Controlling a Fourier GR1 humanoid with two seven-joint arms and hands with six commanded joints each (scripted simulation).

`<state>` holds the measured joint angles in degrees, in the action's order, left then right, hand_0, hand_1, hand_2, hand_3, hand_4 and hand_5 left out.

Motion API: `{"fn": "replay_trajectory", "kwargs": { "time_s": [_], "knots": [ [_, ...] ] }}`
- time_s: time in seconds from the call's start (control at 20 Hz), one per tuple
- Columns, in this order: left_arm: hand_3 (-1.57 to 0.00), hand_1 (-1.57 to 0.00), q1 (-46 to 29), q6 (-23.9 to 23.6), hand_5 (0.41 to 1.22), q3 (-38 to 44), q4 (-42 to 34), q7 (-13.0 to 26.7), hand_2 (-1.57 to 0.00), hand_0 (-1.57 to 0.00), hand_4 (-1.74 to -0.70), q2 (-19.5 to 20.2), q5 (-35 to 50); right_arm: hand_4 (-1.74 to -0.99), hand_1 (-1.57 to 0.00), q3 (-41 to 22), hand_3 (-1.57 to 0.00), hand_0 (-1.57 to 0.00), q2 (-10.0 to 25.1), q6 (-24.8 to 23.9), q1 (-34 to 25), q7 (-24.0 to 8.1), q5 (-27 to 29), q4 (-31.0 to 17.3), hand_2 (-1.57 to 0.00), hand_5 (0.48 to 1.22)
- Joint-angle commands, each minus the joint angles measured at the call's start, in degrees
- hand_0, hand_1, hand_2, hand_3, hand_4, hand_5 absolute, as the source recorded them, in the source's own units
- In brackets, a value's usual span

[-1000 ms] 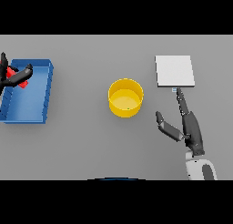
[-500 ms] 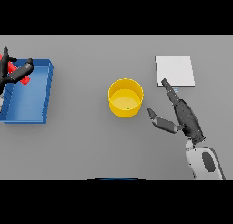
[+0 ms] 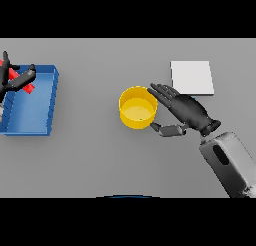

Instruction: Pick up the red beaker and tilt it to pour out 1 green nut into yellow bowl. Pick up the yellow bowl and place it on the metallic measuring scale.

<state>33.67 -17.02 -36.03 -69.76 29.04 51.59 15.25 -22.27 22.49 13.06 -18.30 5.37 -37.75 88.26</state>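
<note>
The yellow bowl (image 3: 137,107) stands upright mid-table with a small green nut (image 3: 141,119) inside near its front wall. My right hand (image 3: 186,111) lies just to its right, open, with fingers reaching to the rim and thumb low beside the bowl's wall. The metallic measuring scale (image 3: 192,78), a flat pale square, lies behind that hand. At the far left, my left hand (image 3: 15,80) is over the blue tray's back corner with its fingers round the red beaker (image 3: 29,86), which is mostly hidden.
A blue tray (image 3: 42,107) sits at the table's left edge. Bare grey table stretches in front of the bowl and between bowl and tray.
My right hand has swung leftward from beside the scale to the bowl's right side, fingers now at its rim. The left hand with the beaker has barely shifted.
</note>
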Motion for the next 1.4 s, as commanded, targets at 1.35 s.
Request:
{"fn": "replay_trajectory", "kwargs": {
  "time_s": [1.35],
  "knots": [
    [0.0,0.0,1.16,2.16,0.727,0.4,1.75,-0.77,0.0,0.0,-0.79,-0.29,-0.55,-1.321,-0.01,-14.35,-0.05,0.0,-4.47,14.44,-19.2,2.84,-7.92,-22.07,-0.03,0.756]
  ]
}}
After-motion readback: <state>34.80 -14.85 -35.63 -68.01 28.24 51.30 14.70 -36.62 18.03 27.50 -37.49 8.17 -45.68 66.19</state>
